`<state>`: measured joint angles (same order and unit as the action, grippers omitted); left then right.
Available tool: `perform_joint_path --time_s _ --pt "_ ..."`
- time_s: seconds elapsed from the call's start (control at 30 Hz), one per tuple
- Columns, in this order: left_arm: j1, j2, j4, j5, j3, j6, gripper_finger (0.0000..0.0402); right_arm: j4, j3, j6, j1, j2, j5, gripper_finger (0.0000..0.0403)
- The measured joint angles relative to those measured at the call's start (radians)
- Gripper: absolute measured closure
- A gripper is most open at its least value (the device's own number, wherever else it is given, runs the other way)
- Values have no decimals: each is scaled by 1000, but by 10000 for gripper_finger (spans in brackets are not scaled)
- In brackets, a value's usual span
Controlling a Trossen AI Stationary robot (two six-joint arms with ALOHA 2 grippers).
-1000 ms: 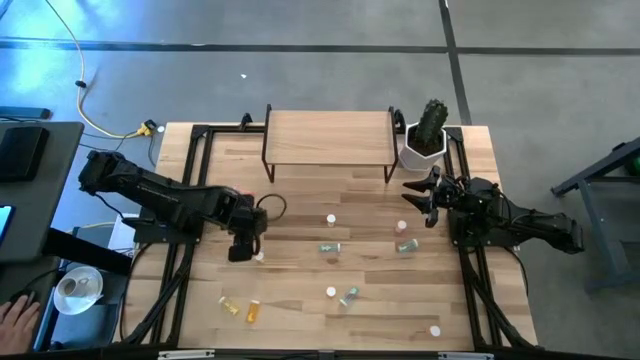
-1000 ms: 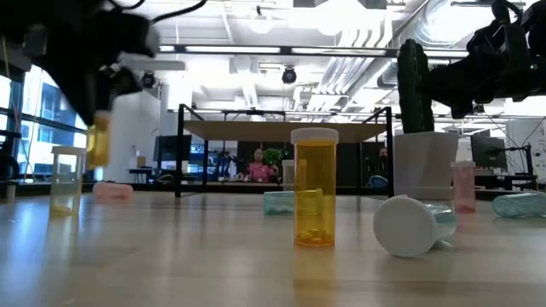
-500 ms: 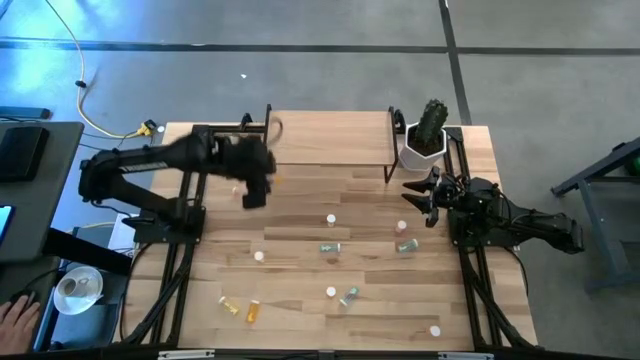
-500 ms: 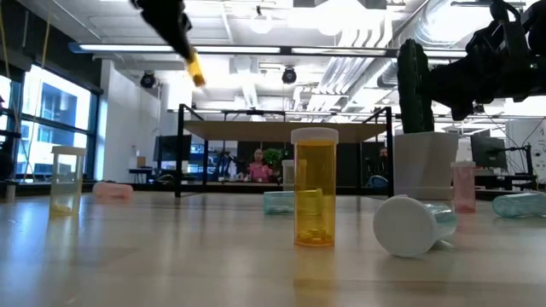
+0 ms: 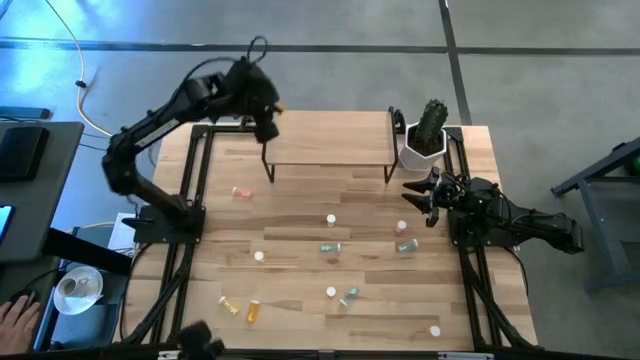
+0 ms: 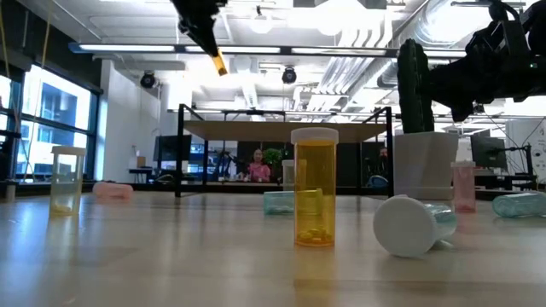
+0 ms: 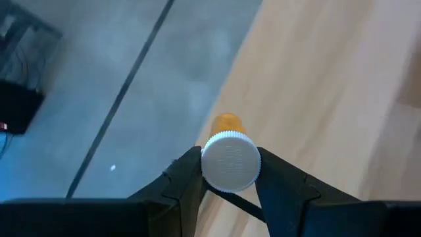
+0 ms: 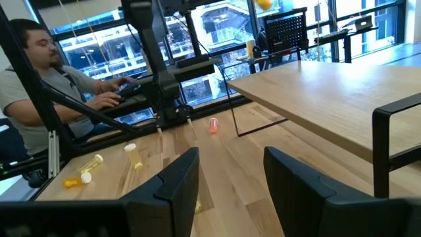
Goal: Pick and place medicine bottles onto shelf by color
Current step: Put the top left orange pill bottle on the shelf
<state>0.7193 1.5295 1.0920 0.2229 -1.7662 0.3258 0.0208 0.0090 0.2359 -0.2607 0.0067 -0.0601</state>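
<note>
Light-wood shelf (image 5: 328, 138) on thin black legs, upper centre of the high view. Left gripper (image 5: 268, 112) above its left end, clamped on a translucent orange bottle (image 7: 227, 125) with ribbed white cap. Right gripper (image 5: 411, 196) parted, mid-right.

A cactus (image 5: 431, 120) in a white pot (image 5: 421, 152) at the tabletop's (image 5: 300, 290) far right corner.

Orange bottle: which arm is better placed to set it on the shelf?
Left. Its tool is shut on the orange bottle and hangs over the shelf at its left end. The right tool waits empty and open by the cactus pot.
</note>
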Motion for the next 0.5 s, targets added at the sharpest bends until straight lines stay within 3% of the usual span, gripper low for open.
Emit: perform_joint_path --time_s 0.27,0.5 --pt "88 206 188 -42 -234 -83 282 0 0 25 0 0 0 240" --pt "93 297 237 -91 -267 -113 282 0 0 29 0 0 0 240"
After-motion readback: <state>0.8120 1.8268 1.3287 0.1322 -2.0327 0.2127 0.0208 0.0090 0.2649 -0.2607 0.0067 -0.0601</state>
